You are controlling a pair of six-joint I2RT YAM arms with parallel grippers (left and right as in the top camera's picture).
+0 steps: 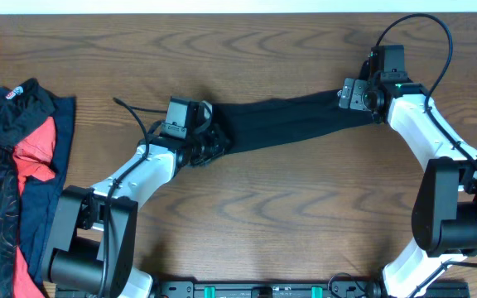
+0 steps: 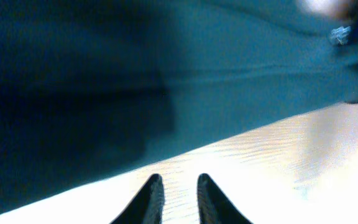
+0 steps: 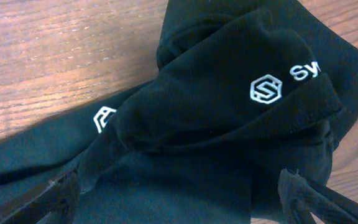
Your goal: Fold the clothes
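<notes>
Dark brown wooden surface with wavy grain, across nearly the whole overhead view. Ends at the far edge in a thin pale strip. Reads warm reddish-brown in the right wrist view, bleached almost white by glare in the left wrist view.

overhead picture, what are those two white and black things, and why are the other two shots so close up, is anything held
Those are two robot arms, each ending in a two-finger gripper. The overhead picture looks straight down on a wooden table. A black garment lies stretched between the grippers, and a pile of black, red and navy clothes sits at the left edge. The other two pictures come from cameras on the wrists. The right gripper stands wide open with the garment's bunched end, printed with a white logo, below its fingers. The left gripper has its fingers nearly together at the other end; its blurry view does not show whether cloth is pinched.
</notes>
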